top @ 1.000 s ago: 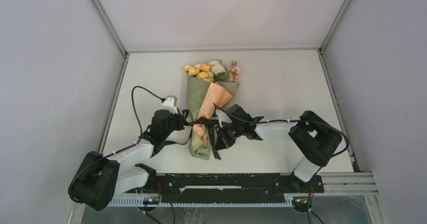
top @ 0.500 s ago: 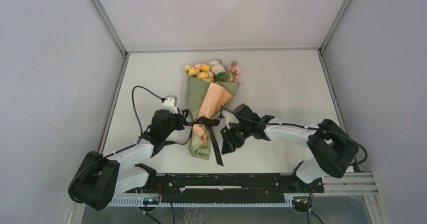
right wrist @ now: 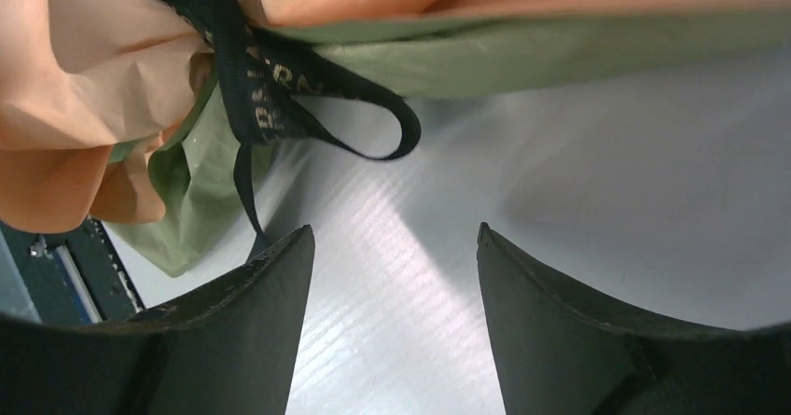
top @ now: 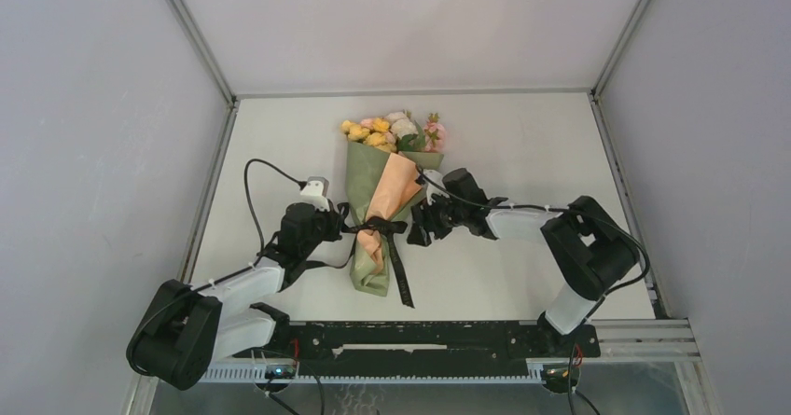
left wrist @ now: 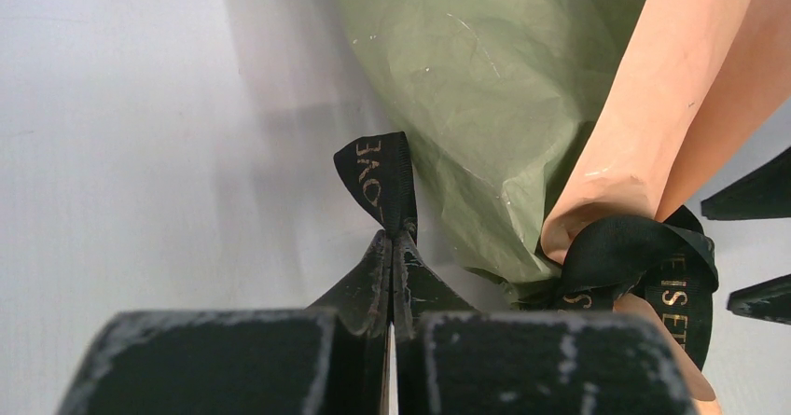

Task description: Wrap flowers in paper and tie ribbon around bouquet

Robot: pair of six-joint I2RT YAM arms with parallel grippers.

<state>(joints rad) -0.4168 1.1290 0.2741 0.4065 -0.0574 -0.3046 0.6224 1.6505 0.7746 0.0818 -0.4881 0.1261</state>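
Observation:
The bouquet [top: 384, 205] lies in the middle of the table, with the flowers [top: 392, 131] at its far end. The paper [top: 366, 168] is olive green outside with a peach fold [left wrist: 653, 107]. The black ribbon [top: 381, 228] is tied round the cone's narrow part, and one tail [top: 399, 275] trails toward the near edge. My left gripper [top: 338, 221] is shut on a ribbon end [left wrist: 378, 168] just left of the cone. My right gripper [top: 417, 228] stands open just right of the knot, holding nothing; a ribbon loop [right wrist: 354, 126] lies ahead of its fingers [right wrist: 270, 284].
A black cable [top: 252, 191] arcs over the table left of the left arm. A metal rail [top: 448, 336] runs along the near edge. Grey walls and frame posts [top: 191, 33] close in the white table [top: 522, 145] on three sides.
The right gripper has opened and let go of the ribbon, swung out to the right, then come back beside the knot. The freed tail now lies on the table. The left gripper has not moved.

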